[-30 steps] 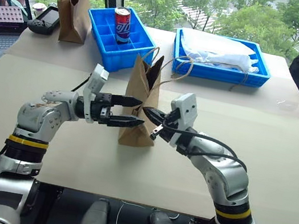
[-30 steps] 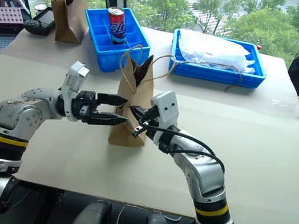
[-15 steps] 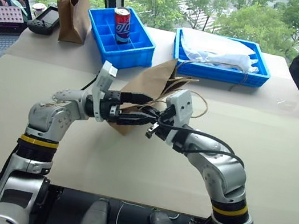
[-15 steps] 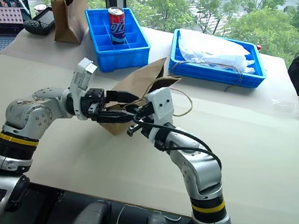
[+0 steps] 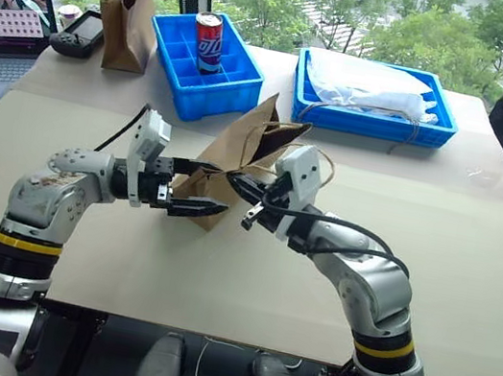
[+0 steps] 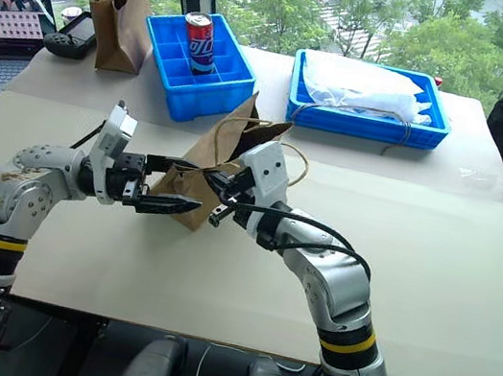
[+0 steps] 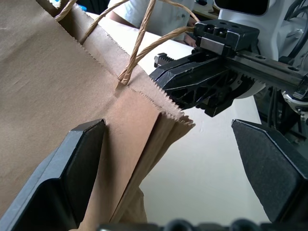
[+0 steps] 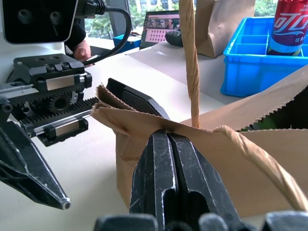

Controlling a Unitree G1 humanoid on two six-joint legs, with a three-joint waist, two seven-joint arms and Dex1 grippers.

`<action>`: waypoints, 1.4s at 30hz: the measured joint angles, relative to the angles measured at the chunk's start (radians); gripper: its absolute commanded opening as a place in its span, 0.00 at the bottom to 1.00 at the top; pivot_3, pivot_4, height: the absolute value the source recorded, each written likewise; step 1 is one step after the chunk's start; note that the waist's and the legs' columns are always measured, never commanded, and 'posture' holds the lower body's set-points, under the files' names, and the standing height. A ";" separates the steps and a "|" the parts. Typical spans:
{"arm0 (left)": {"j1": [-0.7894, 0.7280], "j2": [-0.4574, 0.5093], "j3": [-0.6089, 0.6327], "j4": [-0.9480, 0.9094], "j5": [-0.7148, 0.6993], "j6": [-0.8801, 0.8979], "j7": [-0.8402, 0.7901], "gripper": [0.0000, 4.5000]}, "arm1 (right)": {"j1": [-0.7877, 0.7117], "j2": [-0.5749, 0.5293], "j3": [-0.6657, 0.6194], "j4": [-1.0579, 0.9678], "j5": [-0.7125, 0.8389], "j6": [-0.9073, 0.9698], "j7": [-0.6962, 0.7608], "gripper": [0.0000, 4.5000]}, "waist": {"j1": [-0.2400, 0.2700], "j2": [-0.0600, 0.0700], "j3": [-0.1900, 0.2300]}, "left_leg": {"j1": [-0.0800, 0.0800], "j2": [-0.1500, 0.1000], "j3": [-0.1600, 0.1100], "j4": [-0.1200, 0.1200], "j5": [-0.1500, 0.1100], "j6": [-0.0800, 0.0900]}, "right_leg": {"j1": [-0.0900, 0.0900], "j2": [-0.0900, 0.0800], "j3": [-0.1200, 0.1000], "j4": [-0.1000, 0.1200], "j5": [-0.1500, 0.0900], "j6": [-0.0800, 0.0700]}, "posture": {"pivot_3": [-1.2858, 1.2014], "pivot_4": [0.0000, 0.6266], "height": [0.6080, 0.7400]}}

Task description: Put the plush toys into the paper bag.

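Right gripper clamped on the tilted paper bag rim (near a twine handle), left gripper jaws apart straddling its edge.

Ahead of me, a red soda can stood in a blue divided tray. Beside it, a second blue tray held white plastic. A dark brown bag, controller and laptop occupied the worktop's far left corner.
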 measured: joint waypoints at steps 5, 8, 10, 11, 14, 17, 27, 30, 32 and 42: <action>-0.002 -0.018 0.001 0.004 0.004 0.002 0.057 0.69 | -0.008 0.012 0.001 0.014 -0.005 -0.008 0.019 0.00 | 0.000 0.000 0.000 | 0.000 0.000 0.000 0.000 0.000 0.000 | 0.000 0.000 0.000 0.000 0.000 0.000 | 0.52 0.24 0.75; -0.004 -0.018 0.000 0.009 0.015 -0.003 0.066 0.42 | -0.008 0.014 0.000 0.018 -0.013 -0.015 0.024 0.00 | 0.000 0.000 0.000 | 0.000 0.000 0.000 0.000 0.000 0.000 | 0.000 0.000 0.000 0.000 0.000 0.000 | 0.52 0.24 0.75; -0.005 -0.017 -0.001 0.014 0.033 -0.023 0.067 0.27 | -0.008 0.014 -0.003 0.021 -0.019 -0.018 0.028 0.00 | 0.000 0.000 0.000 | 0.000 0.000 0.000 0.000 0.000 0.000 | 0.000 0.000 0.000 0.000 0.000 0.000 | 0.52 0.24 0.75; -0.007 -0.015 -0.001 0.025 0.043 -0.040 0.066 0.19 | -0.008 0.014 -0.002 0.023 -0.019 -0.018 0.033 0.00 | 0.000 0.000 0.000 | 0.000 0.000 0.000 0.000 0.000 0.000 | 0.000 0.000 0.000 0.000 0.000 0.000 | 0.52 0.24 0.75; -0.009 -0.014 -0.003 0.047 0.060 -0.069 0.056 0.01 | -0.008 0.012 -0.003 0.025 -0.020 -0.018 0.039 0.00 | 0.000 0.000 0.000 | 0.000 0.000 0.000 0.000 0.000 0.000 | 0.000 0.000 0.000 0.000 0.000 0.000 | 0.52 0.24 0.75; -0.023 -0.014 -0.015 0.071 0.079 -0.104 0.031 0.01 | -0.009 -0.015 -0.018 0.011 -0.014 -0.012 0.043 0.00 | 0.001 0.000 0.000 | 0.000 0.000 0.000 0.000 0.000 0.000 | 0.000 0.000 0.000 0.000 0.000 0.000 | 0.52 0.24 0.75; -0.225 -0.073 -0.051 0.293 0.115 -0.225 -0.112 0.01 | 0.292 -0.505 -0.531 -0.335 0.585 0.425 0.195 0.00 | 0.037 0.000 0.000 | -0.005 -0.003 -0.002 0.000 -0.001 0.001 | 0.001 -0.002 -0.003 -0.005 0.000 0.000 | 0.52 0.24 0.75; -0.272 -0.111 -0.054 0.325 0.078 -0.226 -0.207 0.01 | 0.511 -0.638 -0.696 -0.375 0.682 0.501 0.242 0.00 | 0.030 0.000 0.000 | -0.006 -0.002 -0.001 0.001 -0.001 0.001 | 0.001 -0.002 -0.003 -0.005 0.000 0.000 | 0.52 0.24 0.75; -0.302 -0.138 -0.061 0.322 0.033 -0.211 -0.291 0.01 | 0.615 -0.672 -0.776 -0.397 0.732 0.513 0.249 0.00 | 0.019 0.000 0.000 | -0.005 -0.001 -0.001 0.001 0.000 0.002 | 0.001 -0.001 -0.002 -0.004 0.000 0.000 | 0.52 0.24 0.75; -0.373 -0.016 -0.376 0.413 -0.088 -0.380 -0.447 0.01 | 0.754 -0.698 -0.892 -0.450 0.839 0.472 0.143 0.00 | -0.001 0.000 0.000 | 0.000 -0.001 0.000 0.001 0.002 0.005 | 0.004 0.000 0.001 -0.002 -0.001 0.002 | 0.52 0.24 0.75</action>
